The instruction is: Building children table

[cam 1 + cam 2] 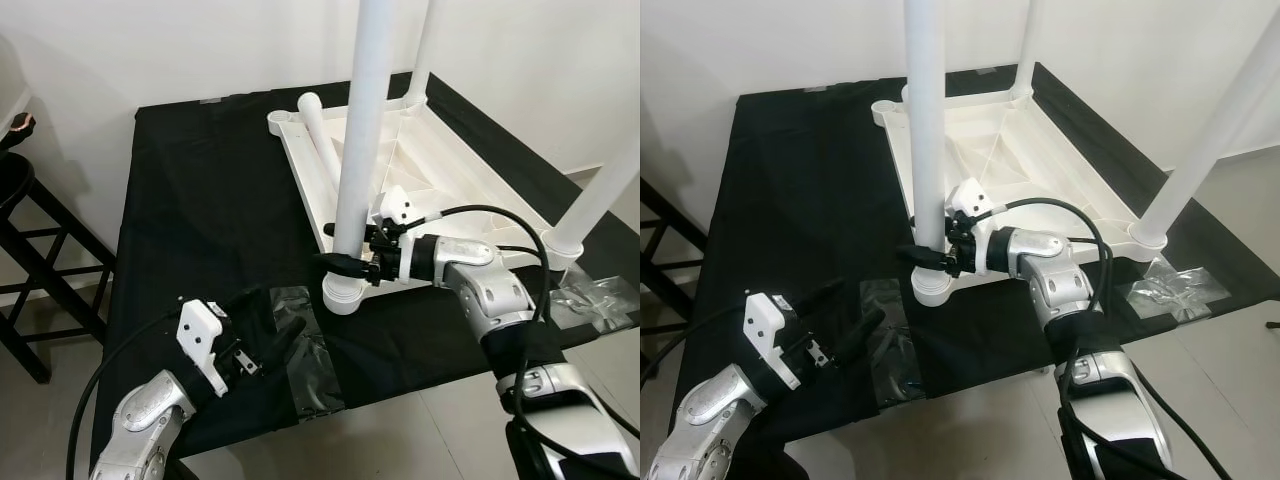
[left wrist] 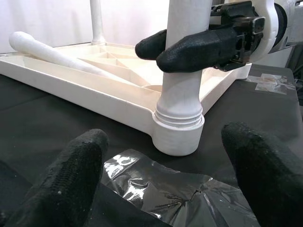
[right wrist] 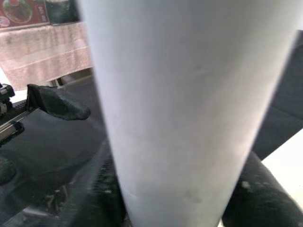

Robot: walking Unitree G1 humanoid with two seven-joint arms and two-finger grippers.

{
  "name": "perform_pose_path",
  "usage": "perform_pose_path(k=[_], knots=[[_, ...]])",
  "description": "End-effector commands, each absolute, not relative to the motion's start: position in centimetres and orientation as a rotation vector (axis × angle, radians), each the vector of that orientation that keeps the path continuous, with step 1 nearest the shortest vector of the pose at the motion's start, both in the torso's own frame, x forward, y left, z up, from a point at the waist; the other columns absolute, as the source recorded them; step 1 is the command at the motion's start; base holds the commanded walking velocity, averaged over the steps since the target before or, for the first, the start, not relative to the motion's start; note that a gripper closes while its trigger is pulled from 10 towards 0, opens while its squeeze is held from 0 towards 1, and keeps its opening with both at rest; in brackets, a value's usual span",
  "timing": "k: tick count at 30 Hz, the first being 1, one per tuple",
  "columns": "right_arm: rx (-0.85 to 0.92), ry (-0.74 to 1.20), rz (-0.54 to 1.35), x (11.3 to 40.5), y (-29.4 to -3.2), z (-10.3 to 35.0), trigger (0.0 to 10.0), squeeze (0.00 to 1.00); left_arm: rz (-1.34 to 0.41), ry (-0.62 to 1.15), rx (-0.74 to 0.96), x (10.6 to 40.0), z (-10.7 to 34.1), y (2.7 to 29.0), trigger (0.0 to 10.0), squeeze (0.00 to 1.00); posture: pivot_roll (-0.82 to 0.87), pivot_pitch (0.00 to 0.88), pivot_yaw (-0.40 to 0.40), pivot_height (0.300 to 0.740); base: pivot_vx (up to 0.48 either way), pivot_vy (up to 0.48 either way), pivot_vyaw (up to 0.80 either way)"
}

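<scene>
My left gripper is closest to me, low over the black cloth, fingers spread wide and holding nothing. A crinkly clear bag lies flat just under them.

A little farther, my right gripper has its two black fingers squeezed around the near table leg, down by its bottom end. That leg stands straight up in the corner socket of the white tabletop, which lies upside down on the cloth.

I think the leg needs turning until it sits tight, so I should hold firm and keep it straight, not leaning.

Farther back, a loose leg lies inside the tabletop. Two more legs stand up, but their tops are cut off. I cannot see if my leg is all the way in.
</scene>
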State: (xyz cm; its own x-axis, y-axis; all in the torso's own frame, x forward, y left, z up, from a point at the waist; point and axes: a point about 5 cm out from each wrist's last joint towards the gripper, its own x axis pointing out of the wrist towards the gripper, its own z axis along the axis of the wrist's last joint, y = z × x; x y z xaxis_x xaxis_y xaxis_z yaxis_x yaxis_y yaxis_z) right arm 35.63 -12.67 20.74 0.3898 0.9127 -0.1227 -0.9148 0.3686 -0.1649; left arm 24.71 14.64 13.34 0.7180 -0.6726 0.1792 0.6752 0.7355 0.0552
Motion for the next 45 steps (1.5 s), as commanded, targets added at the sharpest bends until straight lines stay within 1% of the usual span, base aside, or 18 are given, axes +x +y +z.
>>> perform_pose_path(k=[1, 5, 10, 11, 13, 14, 15, 16, 23, 24, 25, 26, 27, 29, 30, 37, 38, 45], knots=[[-0.215, 0.015, 1.182, 35.4, -12.7, 20.3, 0.0, 0.00, -0.752, -0.188, -0.013, 24.4, 13.1, 14.4, 10.0, 0.00, -0.04, 0.153, -0.015, 0.740, 0.000, 0.000, 0.00], [-0.212, 0.007, 1.174, 35.0, -13.1, 20.0, 0.0, 0.00, -0.757, -0.185, -0.016, 24.4, 13.0, 14.4, 10.0, 0.00, -0.05, 0.155, -0.011, 0.740, 0.000, 0.000, 0.00], [-0.141, 0.001, 0.993, 34.6, -12.7, 19.1, 0.0, 0.00, -0.761, -0.183, -0.019, 24.3, 13.1, 14.4, 10.0, 0.00, -0.06, 0.160, -0.014, 0.740, 0.000, 0.000, 0.00], [0.001, -0.019, 0.825, 34.0, -11.2, 17.6, 0.0, 0.00, -0.762, -0.183, -0.018, 24.3, 13.1, 14.5, 10.0, 0.00, -0.06, 0.165, -0.026, 0.740, 0.000, 0.000, 0.00], [0.143, 0.135, 0.551, 30.9, -8.2, 12.5, 0.0, 0.00, -0.760, -0.184, -0.017, 24.3, 13.2, 14.7, 10.0, 0.00, -0.06, 0.172, -0.020, 0.740, 0.000, 0.000, 0.00], [0.143, 0.135, 0.551, 30.9, -8.2, 12.5, 0.0, 0.00, -0.760, -0.184, -0.017, 24.3, 13.2, 14.7, 10.0, 0.00, -0.06, 0.172, -0.020, 0.740, 0.000, 0.000, 0.00], [-0.009, -0.004, 0.572, 30.4, -7.2, 14.3, 0.0, 0.00, -0.758, -0.184, -0.015, 24.4, 13.3, 14.8, 10.0, 0.00, -0.07, 0.179, -0.007, 0.740, 0.000, 0.000, 0.00], [-0.042, -0.097, 0.643, 30.3, -6.4, 15.7, 0.0, 0.00, -0.748, -0.183, -0.014, 24.4, 13.2, 15.0, 10.0, 0.00, -0.09, 0.170, 0.005, 0.740, 0.000, 0.000, 0.00], [0.098, 0.004, 0.599, 31.8, -7.7, 14.7, 0.0, 0.00, -0.774, -0.173, -0.014, 24.7, 13.2, 14.9, 10.0, 0.00, -0.07, 0.164, -0.007, 0.740, 0.000, 0.000, 0.00], [0.097, 0.003, 0.620, 31.7, -7.5, 14.8, 0.5, 0.00, -0.770, -0.174, -0.012, 24.8, 13.2, 14.9, 10.0, 0.00, -0.07, 0.166, -0.001, 0.740, 0.000, 0.000, 0.00], [0.069, 0.002, 0.623, 31.5, -7.4, 14.8, 7.4, 0.00, -0.758, -0.177, -0.012, 24.8, 13.2, 15.0, 10.0, 0.00, -0.07, 0.166, -0.001, 0.740, 0.000, 0.000, 0.00], [0.069, 0.002, 0.623, 31.5, -7.4, 14.8, 7.4, 0.00, -0.758, -0.177, -0.012, 24.8, 13.2, 15.0, 10.0, 0.00, -0.07, 0.166, -0.001, 0.740, 0.000, 0.000, 0.00], [0.069, 0.012, 0.628, 31.3, -7.1, 14.8, 10.0, 0.00, -0.746, -0.180, -0.011, 24.8, 13.3, 15.1, 10.0, 0.00, -0.07, 0.162, -0.004, 0.740, 0.000, 0.000, 0.00], [0.069, 0.012, 0.628, 31.3, -7.1, 14.8, 10.0, 0.00, -0.746, -0.180, -0.011, 24.8, 13.3, 15.1, 10.0, 0.00, -0.07, 0.162, -0.004, 0.740, 0.000, 0.000, 0.00], [0.095, 0.013, 0.659, 31.0, -7.0, 15.2, 10.0, 1.00, -0.736, -0.183, -0.010, 24.9, 13.3, 15.1, 10.0, 0.00, -0.06, 0.162, -0.005, 0.740, 0.000, 0.000, 0.00], [0.080, -0.038, 0.916, 29.9, -6.1, 17.4, 10.0, 1.00, -0.741, -0.179, -0.015, 24.8, 13.2, 14.9, 10.0, 0.00, -0.06, 0.161, -0.003, 0.740, 0.000, 0.000, 0.00], [0.016, -0.079, 1.005, 30.3, -6.5, 18.5, 10.0, 0.00, -0.742, -0.179, -0.016, 24.8, 13.2, 14.9, 10.0, 0.00, -0.06, 0.161, -0.001, 0.740, 0.000, 0.000, 0.00], [-0.180, -0.108, 1.257, 32.4, -8.6, 21.1, 10.0, 0.00, -0.743, -0.180, -0.017, 24.8, 13.2, 14.8, 10.0, 0.00, -0.05, 0.158, -0.005, 0.740, 0.000, 0.000, 0.00]])
